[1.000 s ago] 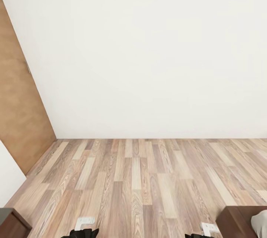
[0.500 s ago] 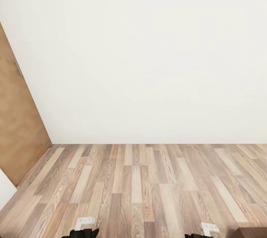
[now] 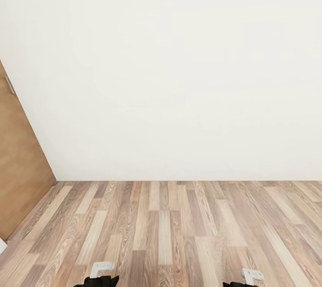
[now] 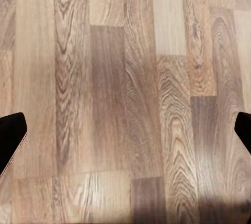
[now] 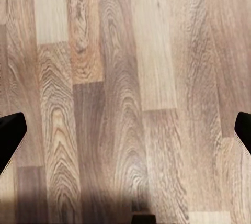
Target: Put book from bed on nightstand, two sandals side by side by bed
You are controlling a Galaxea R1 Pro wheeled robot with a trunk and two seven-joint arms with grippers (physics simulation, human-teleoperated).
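The book, the bed, the nightstand and the two sandals are out of view. I face a bare white wall (image 3: 179, 72) above light wood-plank floor (image 3: 170, 224). My left gripper (image 4: 125, 140) hangs open over bare planks, its black fingertips (image 4: 10, 136) wide apart at the picture's edges. My right gripper (image 5: 125, 135) is open in the same way over the floor, with nothing between its fingertips (image 5: 10, 132). White parts of my left arm (image 3: 101, 269) and right arm (image 3: 251, 274) peek in at the head view's lower edge.
A brown wooden door (image 3: 18, 175) stands at the left, meeting the white wall at a corner. Wood-plank floor stretches from me to the wall's base and off to the right.
The whole head view has shifted, so the camera moved. The door now sits further left, the wall's base lower in the picture, and the dark furniture corners at the bottom edges have left the frame.
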